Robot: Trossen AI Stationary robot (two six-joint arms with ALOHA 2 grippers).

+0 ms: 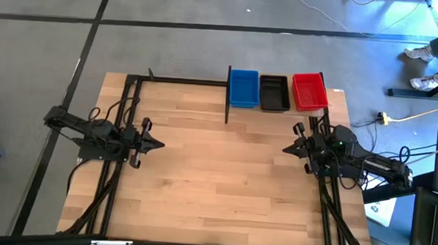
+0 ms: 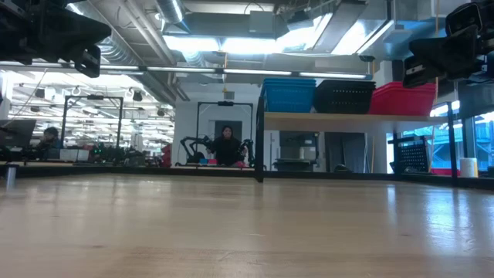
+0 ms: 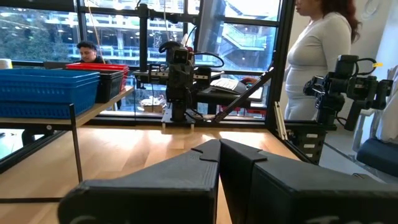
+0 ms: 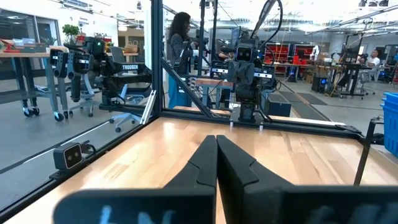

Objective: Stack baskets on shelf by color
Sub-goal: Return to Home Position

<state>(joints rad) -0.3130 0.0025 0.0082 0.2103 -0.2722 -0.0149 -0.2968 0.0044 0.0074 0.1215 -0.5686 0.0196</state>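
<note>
Plastic baskets (image 1: 274, 93) on shelf (image 2: 324, 120); left end effector (image 1: 160, 143), right end effector (image 1: 285, 148) closed, empty.

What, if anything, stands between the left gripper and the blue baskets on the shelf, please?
Nothing loose shows between the left gripper and the blue baskets; only a thin black post of the shelf stands on that side of the stack.

Three stacks: blue baskets (image 1: 244, 88), black baskets (image 1: 274, 92), red baskets (image 1: 308, 91) (walls all perforated mesh). Light-wood shelf (image 2: 332, 121), thin black posts (image 2: 261, 147). Pale wood table (image 1: 216, 175), plank-striped grain.
</note>
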